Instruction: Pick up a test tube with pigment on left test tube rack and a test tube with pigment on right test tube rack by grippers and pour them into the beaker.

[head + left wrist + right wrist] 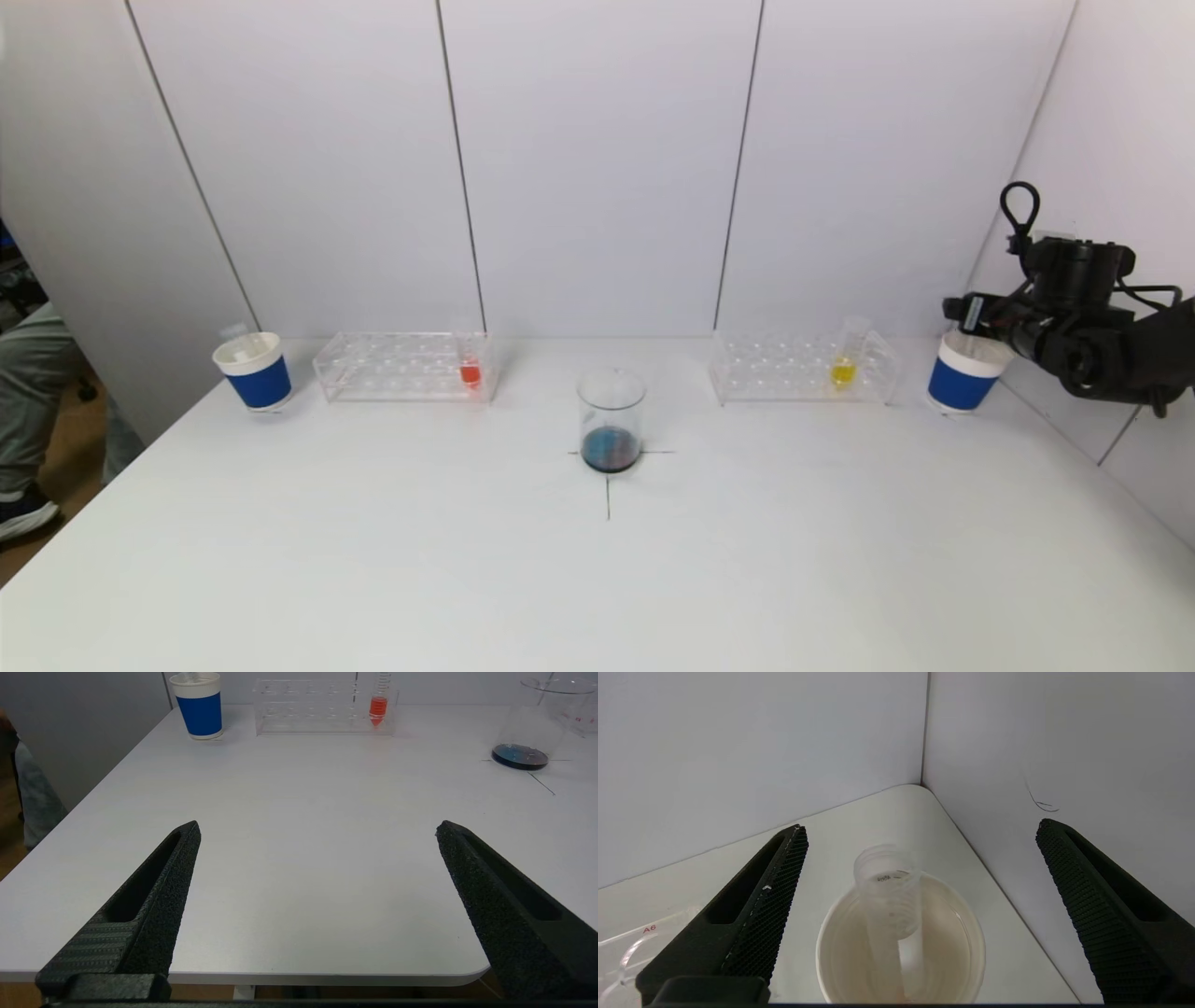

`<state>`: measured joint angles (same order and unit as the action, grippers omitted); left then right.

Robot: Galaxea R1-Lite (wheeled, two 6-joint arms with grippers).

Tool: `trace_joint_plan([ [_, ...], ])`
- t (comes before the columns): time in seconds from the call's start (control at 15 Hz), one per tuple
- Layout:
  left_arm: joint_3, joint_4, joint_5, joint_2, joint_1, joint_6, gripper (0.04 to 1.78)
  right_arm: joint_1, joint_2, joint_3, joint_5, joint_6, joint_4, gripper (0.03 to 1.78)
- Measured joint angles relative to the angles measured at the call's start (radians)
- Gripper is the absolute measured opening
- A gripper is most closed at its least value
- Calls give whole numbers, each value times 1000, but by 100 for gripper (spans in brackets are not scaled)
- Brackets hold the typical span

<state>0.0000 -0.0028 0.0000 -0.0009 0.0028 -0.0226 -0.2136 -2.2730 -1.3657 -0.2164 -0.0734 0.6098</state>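
A clear beaker (611, 420) with dark blue liquid at its bottom stands at the table's middle. The left rack (392, 366) holds a tube of red pigment (470, 369) at its right end. The right rack (780, 369) holds a tube of yellow pigment (843, 366). My right gripper (966, 313) hovers over the right blue cup (962, 378). It is open and empty in the right wrist view (923, 829), above an empty clear tube (887, 886) leaning in that cup (966, 947). My left gripper (318, 828) is open and empty over the table's near left edge, out of the head view.
A second blue cup (252, 371) stands left of the left rack. White wall panels close the back and right sides, near my right arm. The left wrist view shows the cup (201, 707), rack (308, 707), red tube (378, 704) and beaker (532, 728) far off.
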Motion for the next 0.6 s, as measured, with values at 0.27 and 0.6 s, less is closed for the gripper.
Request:
trace_joint_plan([
  [0.27, 0, 0, 0, 0, 0, 0, 176, 21, 112, 81, 8, 5, 1, 178],
  [0.6, 0, 0, 0, 0, 0, 0, 176, 83, 394, 273, 28, 13, 1, 178],
])
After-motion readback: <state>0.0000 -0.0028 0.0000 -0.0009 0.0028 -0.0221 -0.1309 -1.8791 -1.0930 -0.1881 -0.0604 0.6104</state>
